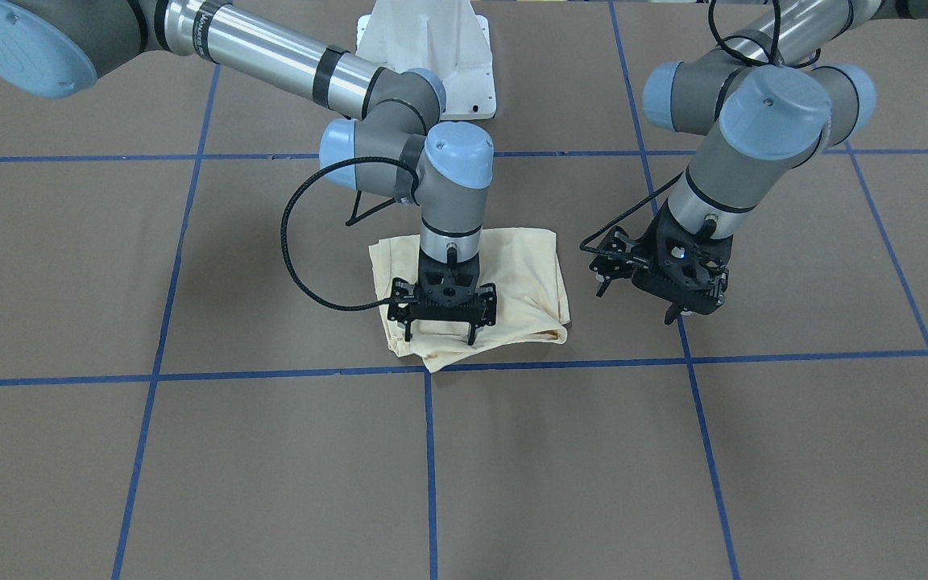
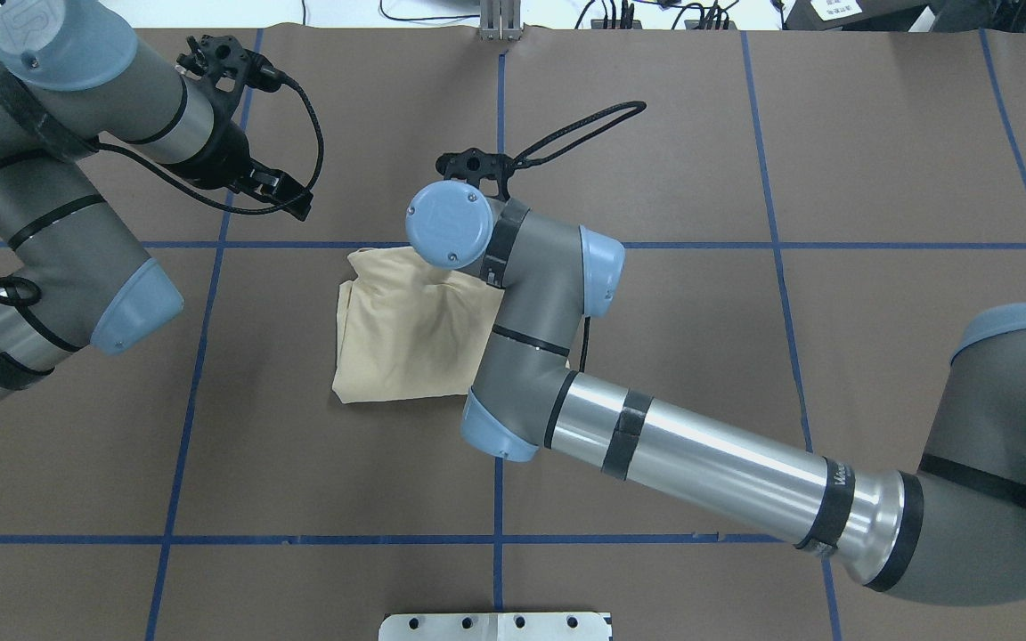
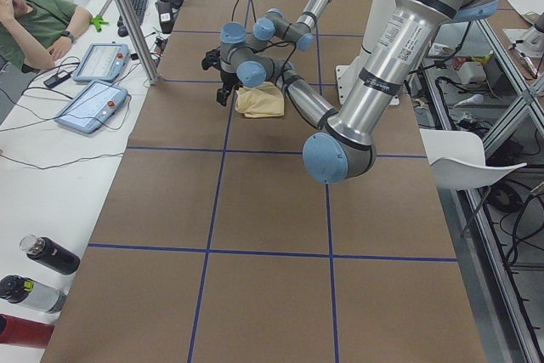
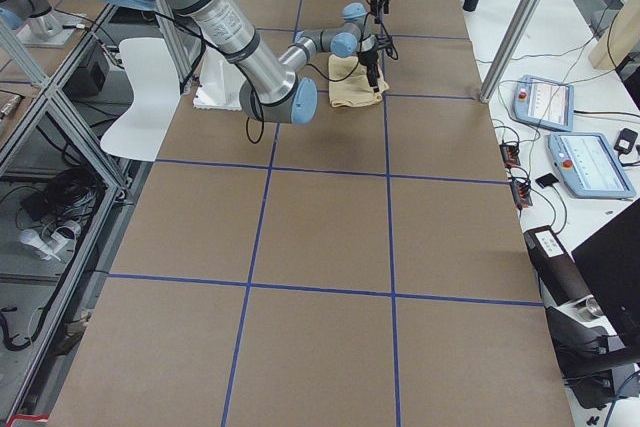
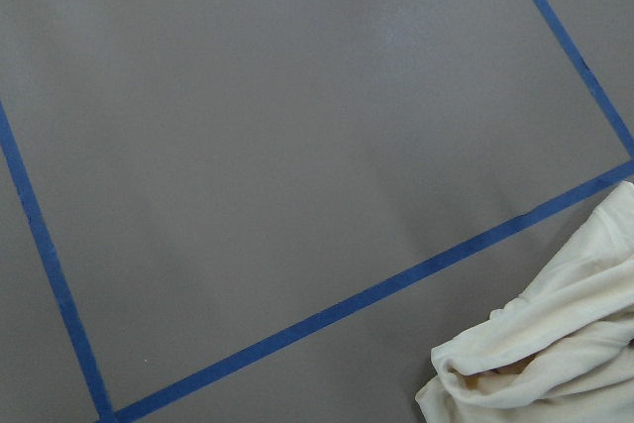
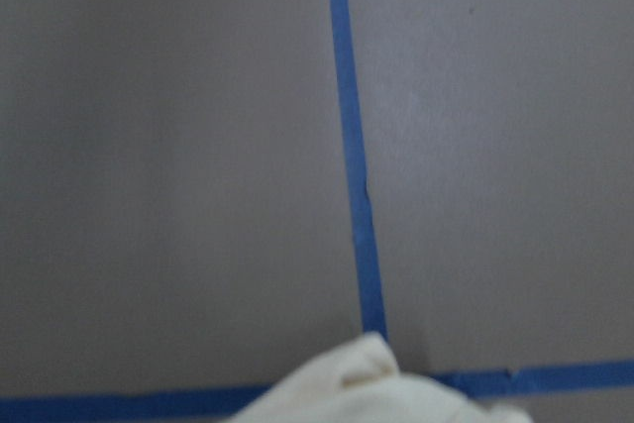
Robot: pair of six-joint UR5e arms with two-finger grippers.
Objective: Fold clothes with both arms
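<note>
in the front-facing view, starting at the upper left of the frame, the right arm comes across and bends down toward the centre. its right gripper points straight down over the shirt. i see its jaws spread wide apart, with the tips low at the cloth, close to the edge nearest the camera. i can't make out whether they actually touch the fabric.

the shirt is a pale cream-yellow, roughly square folded bundle in the middle of the brown table. its near corner rests on the blue tape where two lines cross.

further right, well apart from the shirt, the left gripper hangs tilted over bare table at the end of the left arm. its jaws stand wide open.

in the left wrist view a rumpled edge of the shirt fills the lower right corner. in the right wrist view one corner of it pokes in at bottom centre, at the tape crossing.
</note>
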